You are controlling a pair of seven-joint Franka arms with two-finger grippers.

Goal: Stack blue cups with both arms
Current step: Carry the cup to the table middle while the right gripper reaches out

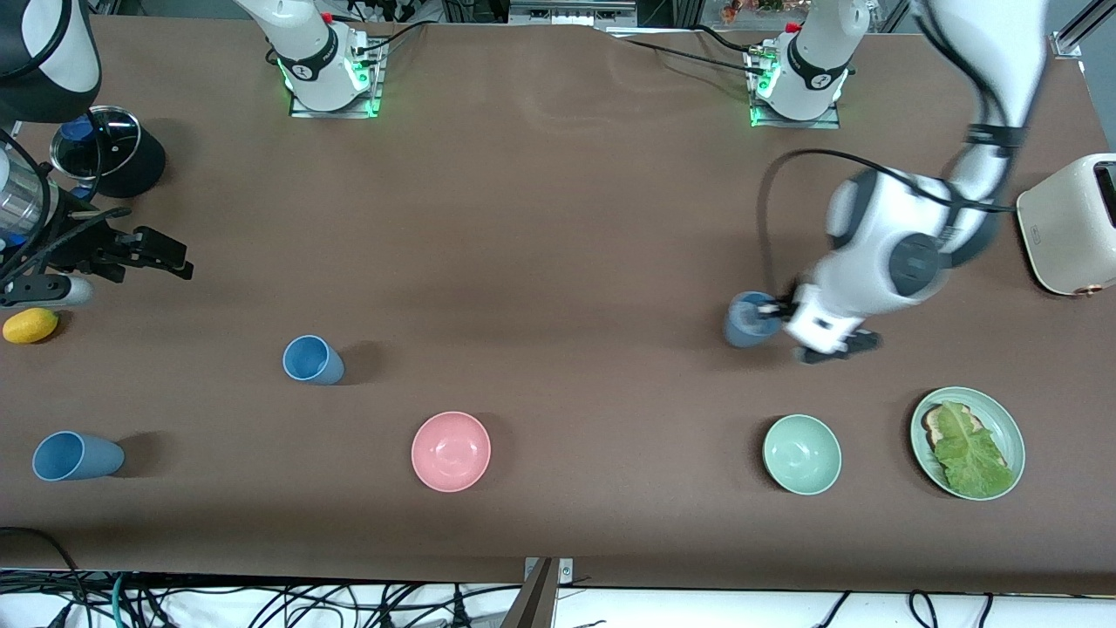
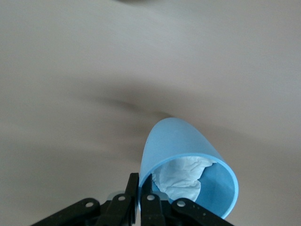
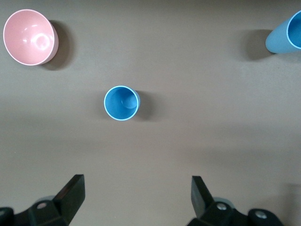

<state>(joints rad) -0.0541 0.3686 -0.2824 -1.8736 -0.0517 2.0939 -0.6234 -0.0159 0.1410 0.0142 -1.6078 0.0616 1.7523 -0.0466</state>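
Note:
My left gripper [image 1: 779, 311] is shut on the rim of a duller blue cup [image 1: 744, 321] toward the left arm's end of the table. One finger is inside the wall and one outside [image 2: 145, 188]. This cup [image 2: 181, 146] has something whitish and crumpled inside. It no longer touches the table. Two sky-blue cups stand toward the right arm's end, one [image 1: 312, 359] [image 3: 121, 103] farther from the front camera than the other [image 1: 74, 456] [image 3: 286, 34]. My right gripper [image 1: 167, 255] [image 3: 138, 190] hangs open and empty, over the table beside those two.
A pink bowl [image 1: 451, 451] [image 3: 29, 36] and a pale green bowl [image 1: 802, 454] sit near the front edge. A green plate [image 1: 1009, 425] with bread and lettuce lies by the green bowl. A toaster [image 1: 1068, 222], a black pot [image 1: 109, 153] and a lemon [image 1: 30, 325] stand at the table's ends.

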